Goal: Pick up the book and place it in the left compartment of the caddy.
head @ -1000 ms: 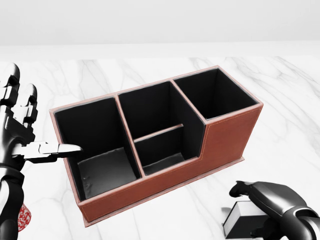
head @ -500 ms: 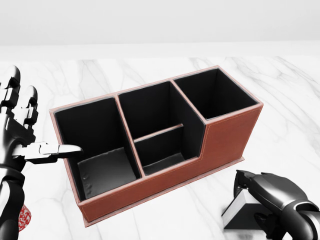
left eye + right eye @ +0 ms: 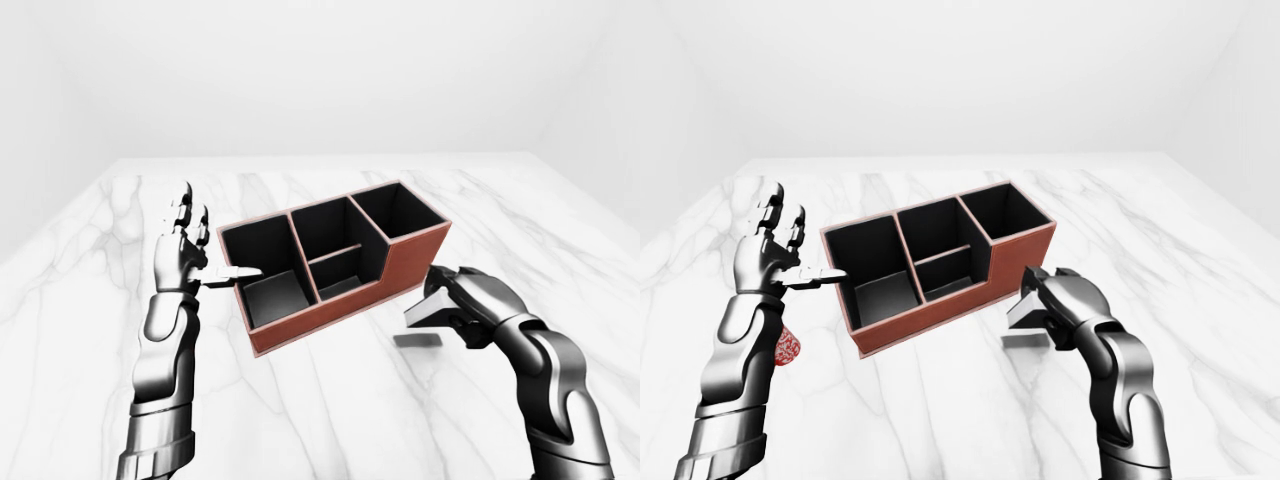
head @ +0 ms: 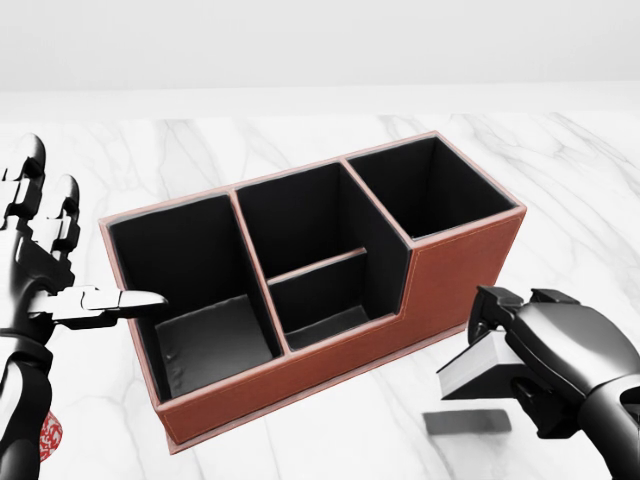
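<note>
One caddy (image 4: 330, 340), one book (image 4: 478, 365), two hands, and one small red-and-white patterned object (image 3: 787, 346) peeking out beside the left forearm, too small to identify. The caddy is a reddish-brown box with black lining, and it counts four pockets: a large one at the left, two smaller ones split by a low divider in the middle, and a taller one at the right.

The right hand (image 4: 555, 365) is wrapped around the book, fingers clamped over its top and thumb below, at about 4 o'clock from the caddy in the head view. The book is a pale, grey-edged block, tilted, and it is up off the table: its grey shadow (image 4: 467, 422) lies on the marble at 6 o'clock beneath it, clear of the book itself. The book pokes out of the hand toward 9 o'clock, near the caddy's low long wall but not touching it, and outside every compartment.

The left hand (image 4: 45, 275) stands at 9 o'clock from the caddy, spread wide and holding nothing, two fingers (image 4: 25, 190) pointing up to 12 o'clock and the thumb (image 4: 110, 300) stretched flat toward 3 o'clock, its tip over the rim of the left compartment (image 4: 195, 300). That compartment shows only its dark floor.

The table (image 3: 330, 400) is white marble with grey veins, running broad in the eye views, with the caddy set at a slant near its middle. Around it the room is plain white, walls and backdrop bare.
</note>
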